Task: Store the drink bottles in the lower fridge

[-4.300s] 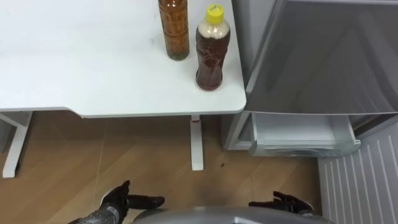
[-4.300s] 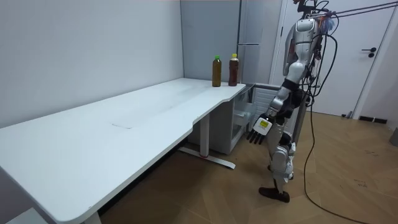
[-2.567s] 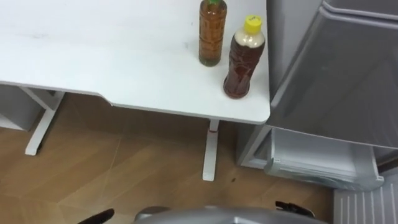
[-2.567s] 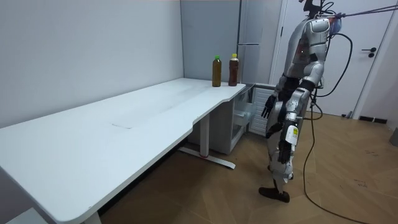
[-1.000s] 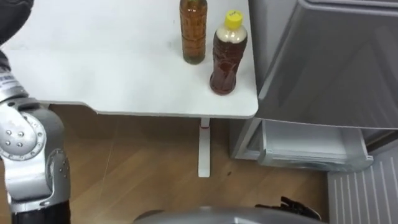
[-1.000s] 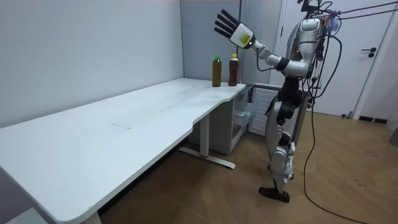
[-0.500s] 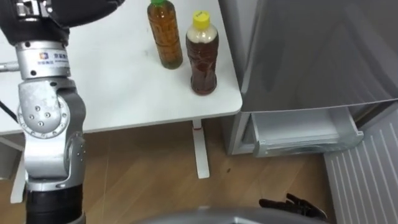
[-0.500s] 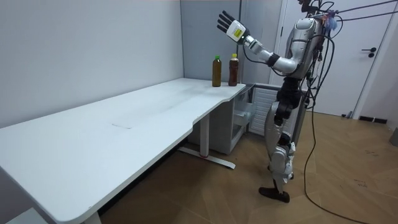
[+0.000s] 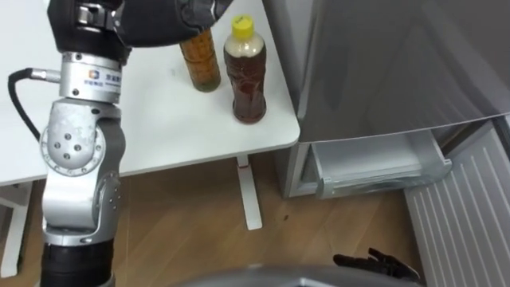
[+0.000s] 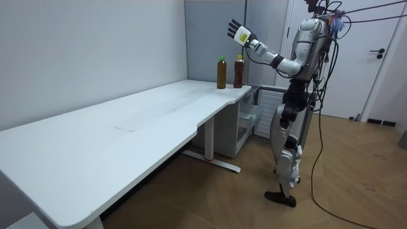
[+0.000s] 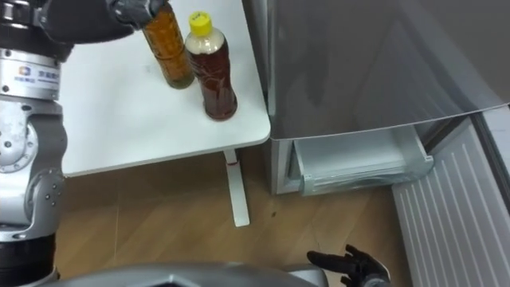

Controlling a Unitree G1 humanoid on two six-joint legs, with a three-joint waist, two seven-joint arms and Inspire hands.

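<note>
Green-cap bottle [image 9: 200,68] and yellow-cap bottle [image 9: 247,76] stand near the table [image 9: 159,135] corner's edge beside the fridge [image 9: 374,64]; I see my left hand [image 10: 236,30] splayed above them, right hand [image 9: 378,263] hanging loose over floor [image 9: 183,231].

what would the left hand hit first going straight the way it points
Likely nothing nearby, not even the top of the tall bottle, which the left hand overlaps in the eye view; the room view puts it higher, so it may miss.
</note>
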